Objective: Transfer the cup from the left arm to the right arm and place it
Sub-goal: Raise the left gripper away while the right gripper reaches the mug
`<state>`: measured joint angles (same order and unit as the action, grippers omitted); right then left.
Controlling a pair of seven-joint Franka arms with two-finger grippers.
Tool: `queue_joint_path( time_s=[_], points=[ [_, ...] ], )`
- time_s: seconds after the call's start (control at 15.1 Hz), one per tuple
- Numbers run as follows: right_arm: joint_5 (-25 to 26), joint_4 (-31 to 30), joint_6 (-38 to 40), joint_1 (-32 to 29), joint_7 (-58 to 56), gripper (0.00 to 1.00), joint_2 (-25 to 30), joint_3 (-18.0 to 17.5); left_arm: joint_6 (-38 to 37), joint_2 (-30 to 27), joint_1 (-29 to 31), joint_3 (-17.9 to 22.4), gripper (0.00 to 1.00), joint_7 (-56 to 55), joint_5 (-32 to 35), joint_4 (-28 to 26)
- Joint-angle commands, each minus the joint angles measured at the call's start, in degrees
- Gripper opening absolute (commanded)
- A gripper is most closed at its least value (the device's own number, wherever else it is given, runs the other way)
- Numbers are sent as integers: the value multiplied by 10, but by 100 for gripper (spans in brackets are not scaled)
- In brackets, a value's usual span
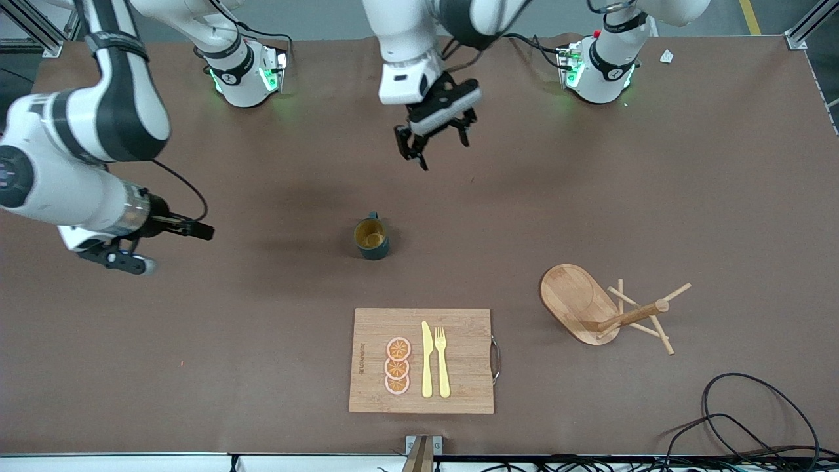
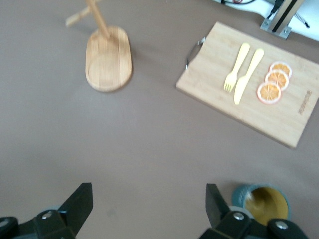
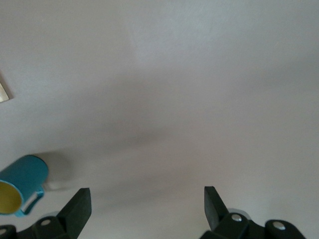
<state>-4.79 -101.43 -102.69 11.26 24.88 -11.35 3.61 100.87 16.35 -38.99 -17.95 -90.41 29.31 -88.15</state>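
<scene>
Small dark teal cylindrical cup (image 1: 371, 238) stands ungrasped on the desk (image 1: 655, 196), below the released left gripper (image 1: 434, 145); right gripper (image 1: 124, 255), also released, is moving.

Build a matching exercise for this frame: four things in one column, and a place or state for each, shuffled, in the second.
Things:
1. cup
2. fork
3. left tool
4. mug tree

Places or states:
A. open, in the air over bare table, holding nothing
B. tipped over, toward the left arm's end of the table
C. upright on the table, farther from the front camera than the cutting board
D. lying on the cutting board beside the knife

Pairs: 1-C, 2-D, 3-A, 4-B
</scene>
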Motion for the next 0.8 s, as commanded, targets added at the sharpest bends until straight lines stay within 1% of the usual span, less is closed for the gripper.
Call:
queue_joint_path(
  time_s=[0.0,0.2,0.4,0.6,0.73],
  points=[
    [-7,-29,-29,52,87,100,17,4,-7,-6,65,-3,100,110,-50,42],
    [-7,-36,-57,96,161,100,14,4,-7,-9,137,-6,100,228,-99,66],
    [-7,-64,-116,151,230,100,5,4,-7,-16,209,-6,100,339,-131,66],
    [-6,-89,-171,202,229,100,-16,4,-8,-29,274,-8,100,458,-147,66],
    [-2,-98,-210,233,223,100,-37,4,-31,-33,308,-7,100,517,-160,66]
  ],
)
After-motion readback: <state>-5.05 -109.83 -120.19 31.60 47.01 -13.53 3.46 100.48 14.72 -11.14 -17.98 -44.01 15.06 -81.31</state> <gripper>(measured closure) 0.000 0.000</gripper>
